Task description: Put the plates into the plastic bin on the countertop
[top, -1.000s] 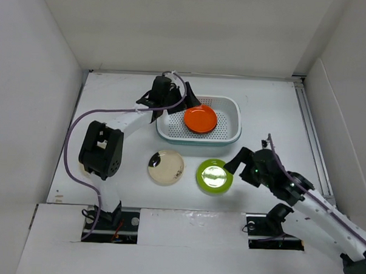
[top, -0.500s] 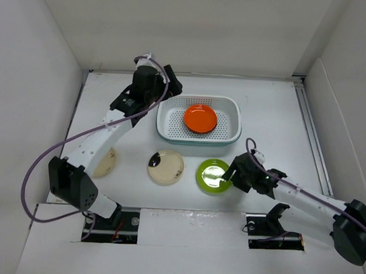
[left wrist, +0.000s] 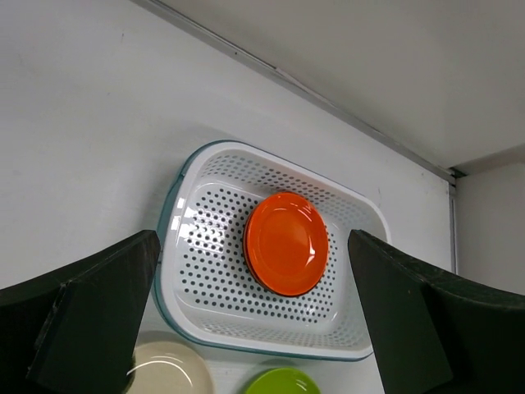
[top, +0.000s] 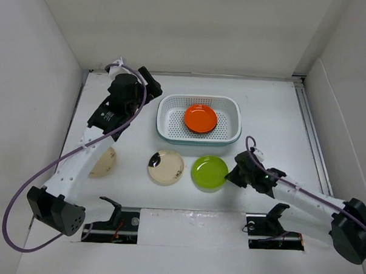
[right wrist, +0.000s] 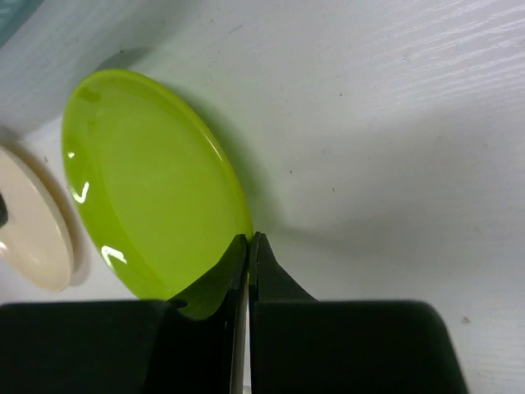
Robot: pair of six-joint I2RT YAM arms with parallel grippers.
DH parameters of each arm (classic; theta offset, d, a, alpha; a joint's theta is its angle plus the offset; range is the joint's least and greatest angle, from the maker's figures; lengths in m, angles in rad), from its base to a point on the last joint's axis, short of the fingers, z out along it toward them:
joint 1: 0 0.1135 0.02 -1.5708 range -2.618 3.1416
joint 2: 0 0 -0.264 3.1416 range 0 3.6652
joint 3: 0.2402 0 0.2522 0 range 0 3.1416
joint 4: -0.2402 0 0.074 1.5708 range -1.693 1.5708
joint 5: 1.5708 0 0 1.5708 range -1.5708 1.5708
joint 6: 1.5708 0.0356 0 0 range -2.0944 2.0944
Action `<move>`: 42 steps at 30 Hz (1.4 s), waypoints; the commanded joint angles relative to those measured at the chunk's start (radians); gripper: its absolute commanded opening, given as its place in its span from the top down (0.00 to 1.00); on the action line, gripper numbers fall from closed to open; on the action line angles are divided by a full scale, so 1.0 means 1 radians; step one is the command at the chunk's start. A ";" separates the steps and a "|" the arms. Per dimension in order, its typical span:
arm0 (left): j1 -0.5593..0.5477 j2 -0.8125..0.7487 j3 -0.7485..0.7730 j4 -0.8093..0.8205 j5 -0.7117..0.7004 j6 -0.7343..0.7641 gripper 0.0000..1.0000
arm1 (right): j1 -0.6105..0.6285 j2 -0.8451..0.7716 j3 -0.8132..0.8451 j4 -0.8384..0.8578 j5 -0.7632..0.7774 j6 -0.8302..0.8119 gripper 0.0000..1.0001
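Top external, from the left: finds the left claw (top: 150,82) pulled farther left than half a second ago, now clear of the plastic bin (top: 164,129) and over the bench (top: 275,111). From the left wrist: shows both fingers (left wrist: 90,320) spread wide, released, gripping nothing. Hides part of one tan plate (top: 108,163) under that arm. Keeps the second tan plate (top: 167,168) where it lay, with a dark patch on its left edge too small to identify. Keeps the orange plate (top: 200,118) inside the bin; hints at a darker rim beneath it, unclear what. Finds the lime green plate (top: 209,172) nudged slightly left, glare gone, on the bench just in front of the bin. From the right wrist: shows the right claw (right wrist: 248,240) clenched on that plate's rim, and cuts off the plate's lower edge behind the black fingers.
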 commanded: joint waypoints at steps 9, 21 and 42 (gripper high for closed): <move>-0.002 0.052 -0.057 -0.076 -0.126 -0.109 0.00 | 0.122 -0.382 0.225 -0.385 0.149 0.050 1.00; -0.002 -0.088 -0.505 0.035 -0.032 -0.141 0.00 | 0.031 -0.082 0.619 -0.185 0.203 -0.243 1.00; -0.051 -0.140 -0.945 0.378 0.241 -0.138 0.00 | -0.388 0.753 0.953 0.232 -0.411 -0.500 1.00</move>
